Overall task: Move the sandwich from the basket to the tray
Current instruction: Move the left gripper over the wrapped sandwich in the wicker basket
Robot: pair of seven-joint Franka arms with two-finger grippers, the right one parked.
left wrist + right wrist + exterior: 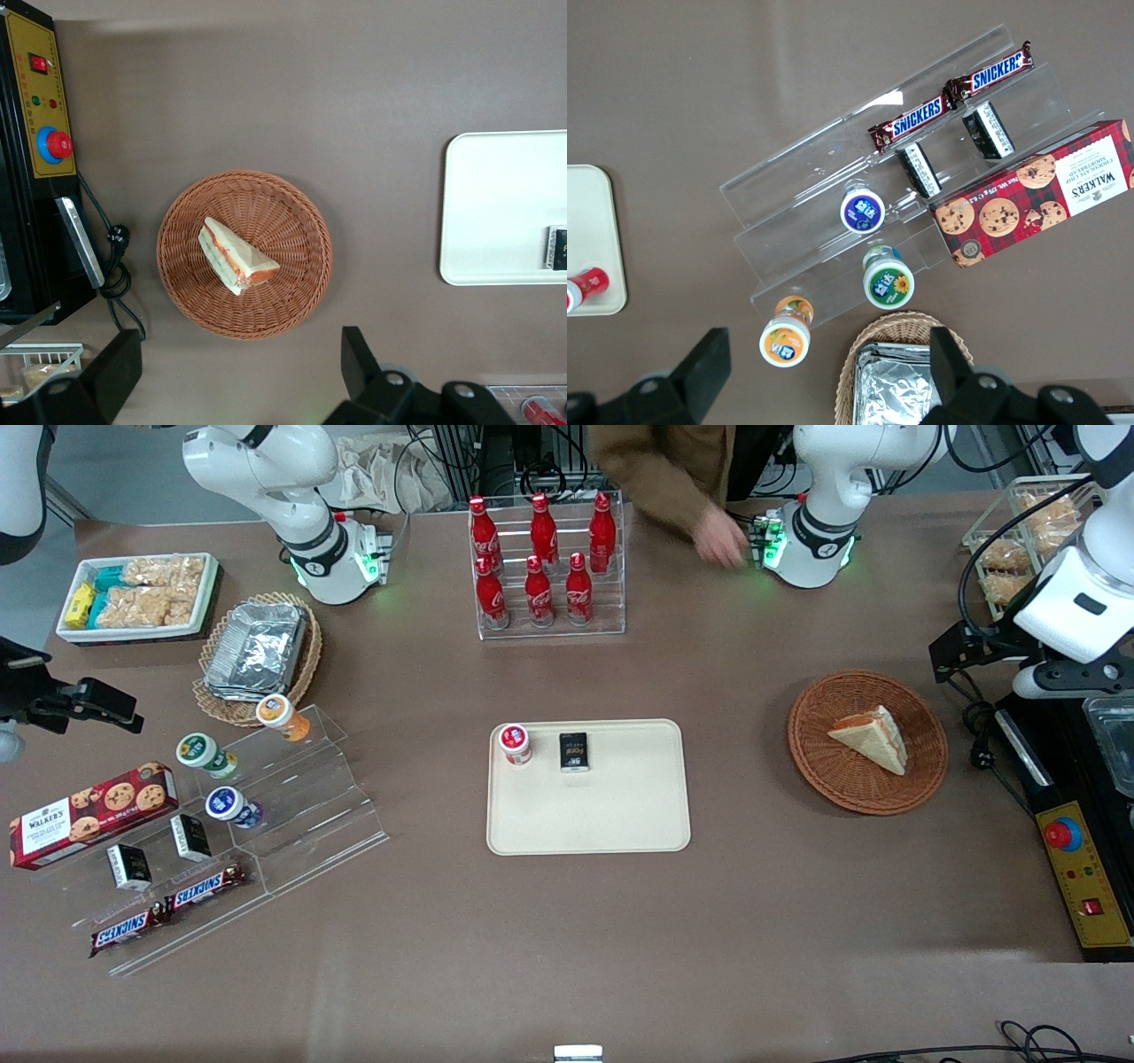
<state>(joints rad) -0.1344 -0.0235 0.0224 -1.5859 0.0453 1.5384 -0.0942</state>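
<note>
The sandwich (pixel 873 737), a white-bread wedge with orange filling, lies in the round reddish-brown wicker basket (pixel 833 779) toward the working arm's end of the table. The cream tray (pixel 620 815) lies mid-table and holds a small red-lidded jar (pixel 515 743) and a black packet (pixel 574 750). My left gripper (pixel 961 654) hangs high above the table beside the basket, open and empty. In the left wrist view the gripper (pixel 239 376) is open with the basket (pixel 292 301) and sandwich (pixel 235 257) far below it, and the tray (pixel 496 212) off to the side.
A clear rack of red cola bottles (pixel 545 567) stands farther from the front camera than the tray. A person's hand (pixel 718 540) reaches near the arm base. A black-and-yellow control box (pixel 1081 868) with cables lies beside the basket. A snack stand (pixel 266 806) is toward the parked arm's end.
</note>
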